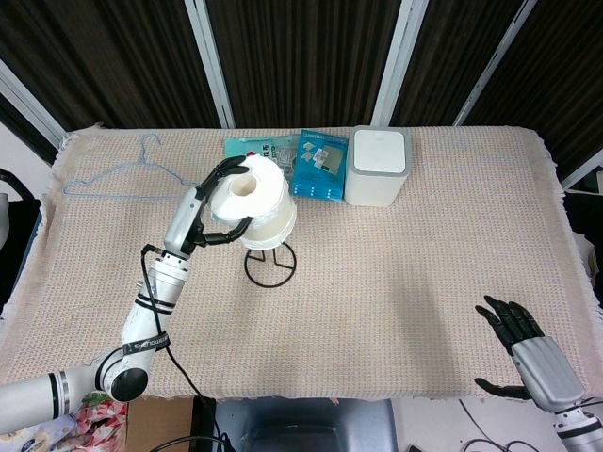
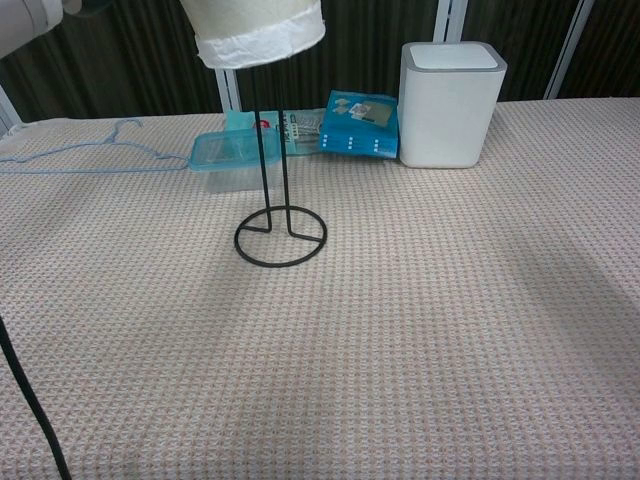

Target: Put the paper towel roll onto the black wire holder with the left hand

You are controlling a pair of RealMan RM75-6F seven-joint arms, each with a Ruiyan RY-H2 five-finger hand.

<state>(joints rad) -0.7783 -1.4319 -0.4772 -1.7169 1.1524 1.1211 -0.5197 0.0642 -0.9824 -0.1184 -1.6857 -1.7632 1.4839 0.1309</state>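
White paper towel roll (image 1: 256,200), hollow core up, bottom wrap crinkled.

Soft white paper roll (image 1: 252,201) in the left hand (image 1: 209,207); below it thin black wire holder (image 2: 279,232) on rough woven cloth (image 2: 420,300); beyond, smooth matt plastic bin (image 2: 450,103).

A staged lab bench: cloth-covered table (image 1: 424,245) against dark curtains (image 1: 301,56), household props laid out
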